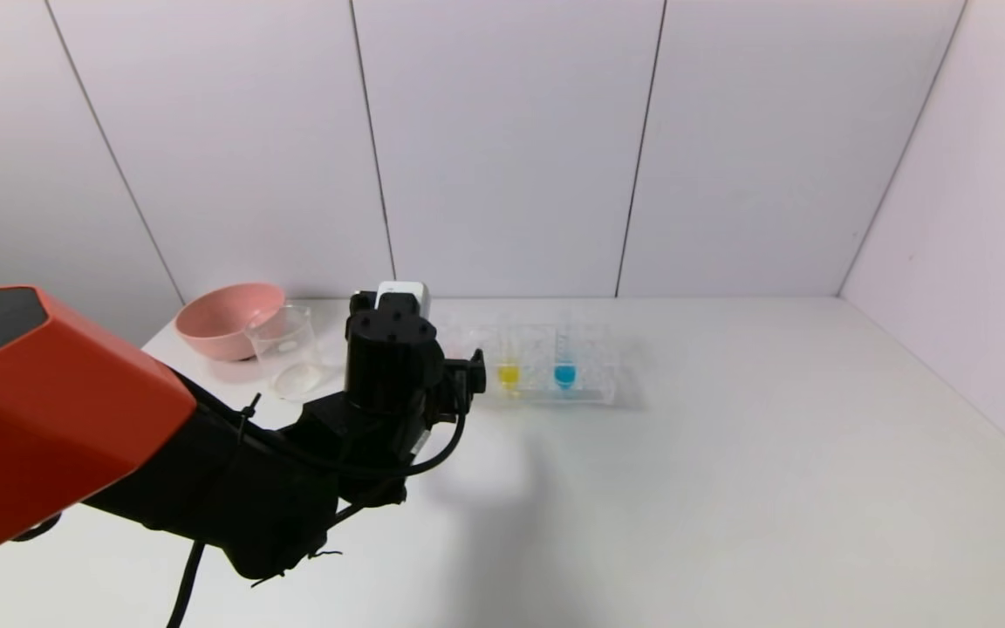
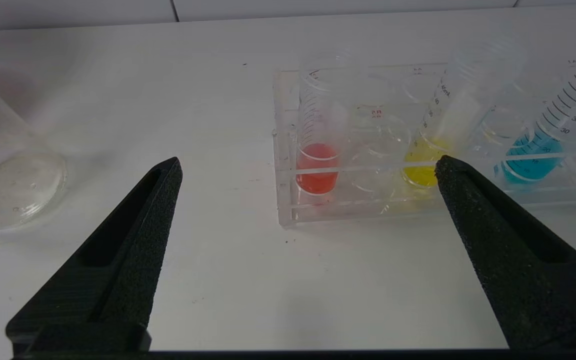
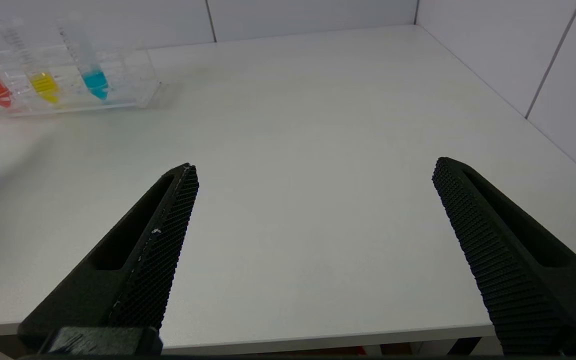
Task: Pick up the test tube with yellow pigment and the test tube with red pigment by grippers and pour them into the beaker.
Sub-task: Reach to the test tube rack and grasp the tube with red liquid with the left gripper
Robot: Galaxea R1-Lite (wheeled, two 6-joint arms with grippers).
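Note:
The red pigment tube, the yellow pigment tube and a blue tube stand upright in a clear rack. My left gripper is open and empty, a short way in front of the rack and facing the red tube. In the head view the left gripper hides the red tube; the yellow tube shows beside it. The clear beaker stands to the rack's left and also shows in the left wrist view. My right gripper is open and empty over the table's front edge, far from the rack.
A pink bowl sits behind the beaker at the table's back left. The blue tube stands right of the yellow one. White wall panels close the back and right sides of the white table.

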